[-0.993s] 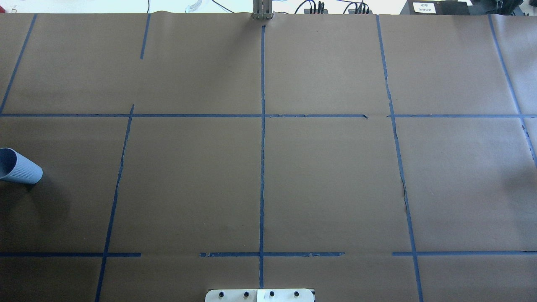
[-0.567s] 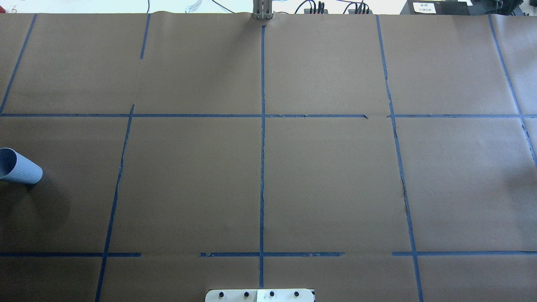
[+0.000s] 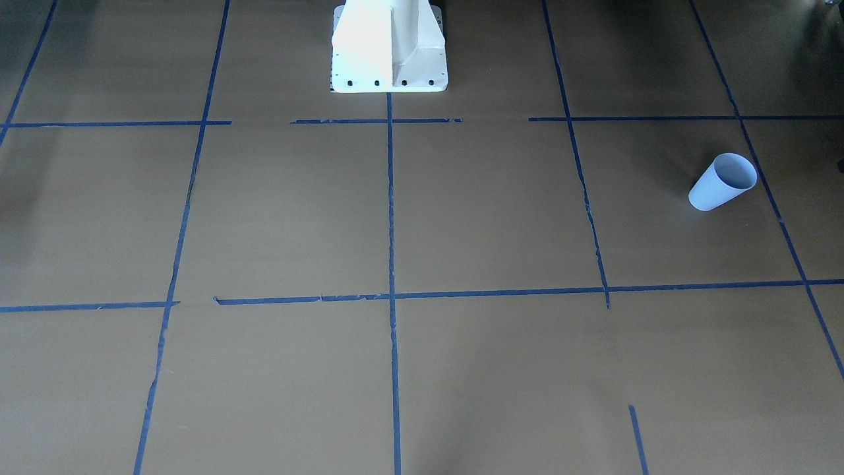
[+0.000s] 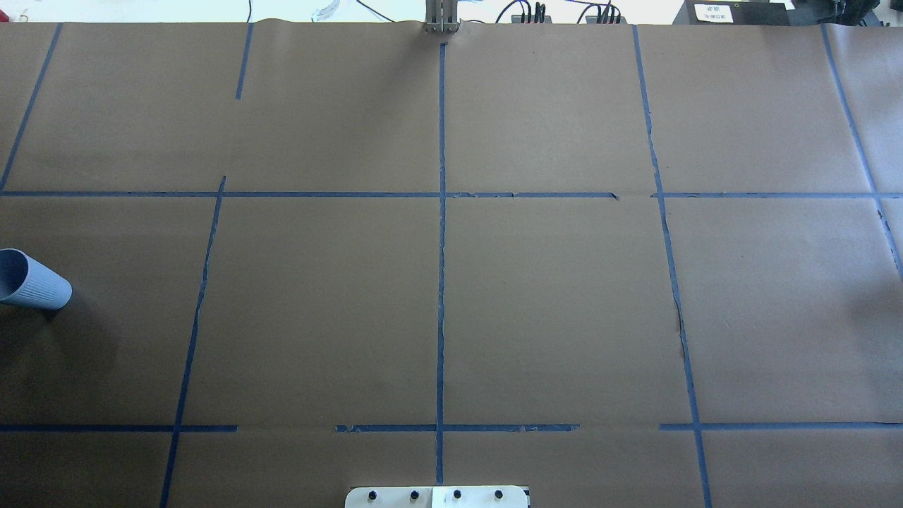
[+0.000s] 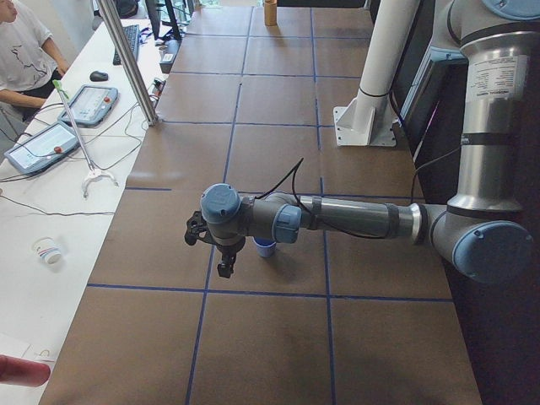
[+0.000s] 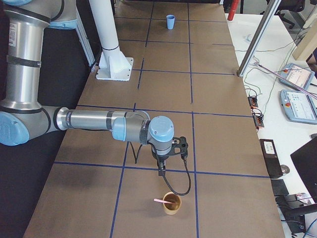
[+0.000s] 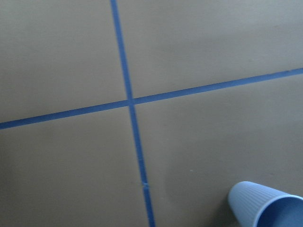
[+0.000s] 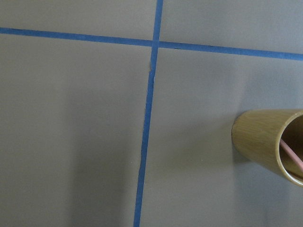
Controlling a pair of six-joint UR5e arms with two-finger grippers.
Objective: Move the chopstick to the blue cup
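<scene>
The pale-blue ribbed cup [image 4: 32, 280] stands upright near the table's left edge; it also shows in the front view [image 3: 722, 183] and at the left wrist view's bottom right [image 7: 265, 205]. The pink chopstick [image 6: 161, 201] leans inside a tan wooden cup [image 6: 172, 203] at the table's right end; the right wrist view shows it [image 8: 291, 153] within that cup [image 8: 265, 146]. My left gripper [image 5: 224, 268] hangs just beside the blue cup [image 5: 265, 247]. My right gripper [image 6: 161, 170] hangs a little short of the tan cup. I cannot tell whether either is open or shut.
The white robot pedestal [image 3: 389, 53] stands at the table's robot side. Blue tape lines grid the brown paper. A metal post [image 5: 126, 59] and teach pendants [image 5: 93, 103] sit on the operators' white table, where a person [image 5: 21, 51] sits.
</scene>
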